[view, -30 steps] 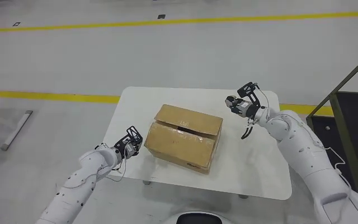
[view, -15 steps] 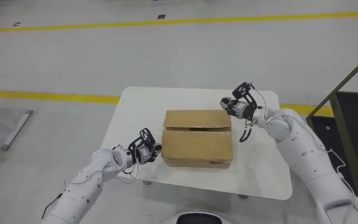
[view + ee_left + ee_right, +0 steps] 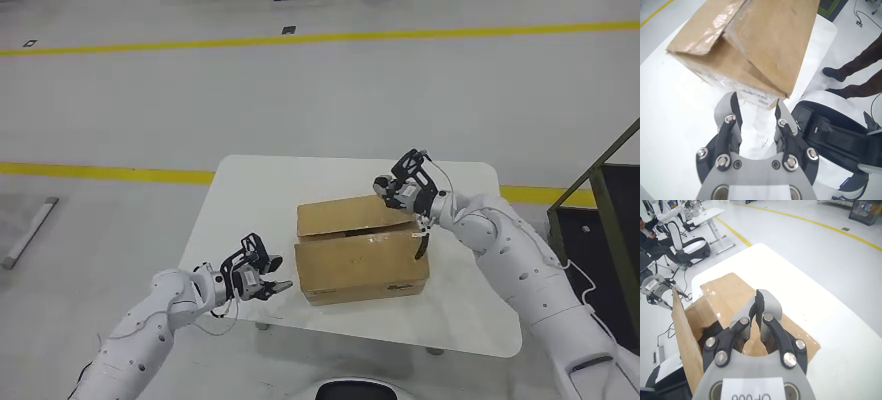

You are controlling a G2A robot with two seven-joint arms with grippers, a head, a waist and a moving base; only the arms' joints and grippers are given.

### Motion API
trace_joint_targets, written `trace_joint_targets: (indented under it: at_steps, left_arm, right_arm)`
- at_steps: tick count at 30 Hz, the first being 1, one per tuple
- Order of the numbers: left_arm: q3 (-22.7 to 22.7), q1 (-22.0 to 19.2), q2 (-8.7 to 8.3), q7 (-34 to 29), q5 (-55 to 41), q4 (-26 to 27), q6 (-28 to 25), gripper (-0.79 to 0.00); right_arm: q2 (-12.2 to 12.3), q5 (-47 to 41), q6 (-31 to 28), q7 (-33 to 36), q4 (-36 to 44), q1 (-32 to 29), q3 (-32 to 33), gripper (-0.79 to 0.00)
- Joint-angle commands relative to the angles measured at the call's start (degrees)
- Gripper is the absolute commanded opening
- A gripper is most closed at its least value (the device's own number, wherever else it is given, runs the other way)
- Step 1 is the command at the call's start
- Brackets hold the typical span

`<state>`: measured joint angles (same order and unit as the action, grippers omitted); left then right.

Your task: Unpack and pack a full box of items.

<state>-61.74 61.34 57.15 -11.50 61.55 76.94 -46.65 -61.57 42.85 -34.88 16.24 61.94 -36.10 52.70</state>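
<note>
The left pincer, spread wide and empty, has slid along the counter to the near-left corner of the cardboard box. The box has swung square to the counter edge, and its near flap now stands lifted. The right pincer, pinched nearly closed on nothing, has moved over the far flap. Opening looks underway; unpacking hasn't begun.
</note>
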Motion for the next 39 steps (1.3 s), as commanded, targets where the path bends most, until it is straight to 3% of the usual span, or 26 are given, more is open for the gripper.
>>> trace_joint_targets:
  at_steps: [1, 8, 18, 25, 31, 39]
  left_arm:
    - [-2.5, 1.6, -0.59, -1.1, -1.5, 0.9, 1.0, 0.0]
    - [-8.0, 6.2, -1.97, -4.2, -3.2, 3.8, 3.4, 0.0]
    - [-9.3, 7.1, -2.26, -5.4, -4.4, 5.1, 3.4, 0.0]
    - [-9.2, 7.3, -2.17, -4.8, -4.7, 5.4, 4.2, 0.0]
    - [-4.9, 4.6, -0.81, -0.5, -2.0, 3.7, 8.4, 0.0]
    - [5.7, -2.4, 2.92, 8.1, 2.6, -6.8, 12.7, 0.0]
  right_arm:
    - [0.4, 0.8, -1.2, -0.9, 0.7, 0.0, 1.5, -0.785]
    - [0.9, 0.2, -5.8, 1.0, 6.9, -3.8, 1.9, -0.785]
    - [-1.4, 10.7, 5.4, -2.0, 1.7, -7.3, -4.9, -0.785]
    - [-2.6, 12.3, 7.8, -5.2, -0.5, -7.3, -5.9, -0.785]
    - [-3.1, 12.8, 7.2, -5.9, -1.0, -6.9, -5.6, -0.785]
    - [-3.4, 13.2, 6.7, -5.8, -1.3, -7.1, -4.8, -0.785]
